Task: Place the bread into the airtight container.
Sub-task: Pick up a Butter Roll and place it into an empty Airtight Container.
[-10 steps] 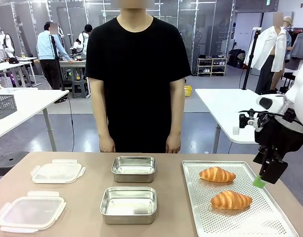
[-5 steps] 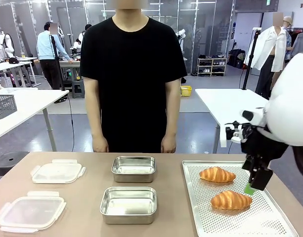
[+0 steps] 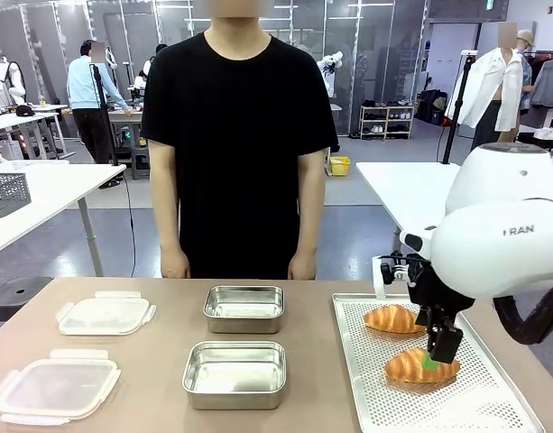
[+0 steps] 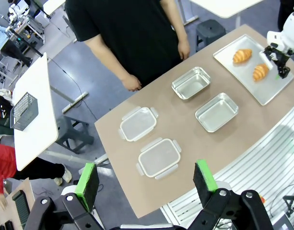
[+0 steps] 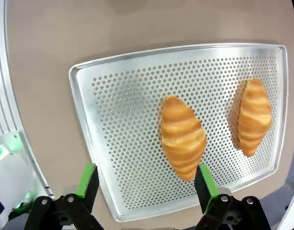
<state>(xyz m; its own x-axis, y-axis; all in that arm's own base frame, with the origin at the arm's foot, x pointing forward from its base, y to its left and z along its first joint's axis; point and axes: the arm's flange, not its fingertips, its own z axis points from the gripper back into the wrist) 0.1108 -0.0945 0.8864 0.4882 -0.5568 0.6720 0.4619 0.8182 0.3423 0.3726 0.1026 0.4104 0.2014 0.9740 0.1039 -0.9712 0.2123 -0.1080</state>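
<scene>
Right claw [image 3: 435, 359], wide open and empty, is hovering over the near croissant [image 3: 407, 368], not yet touching it; next it needs lowering and closing around it.

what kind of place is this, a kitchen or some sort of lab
Most likely a robotics lab or test hall, not a kitchen: a white robot arm reaches over the table, more white work tables stand on an open grey floor, and other people work at benches behind.
</scene>
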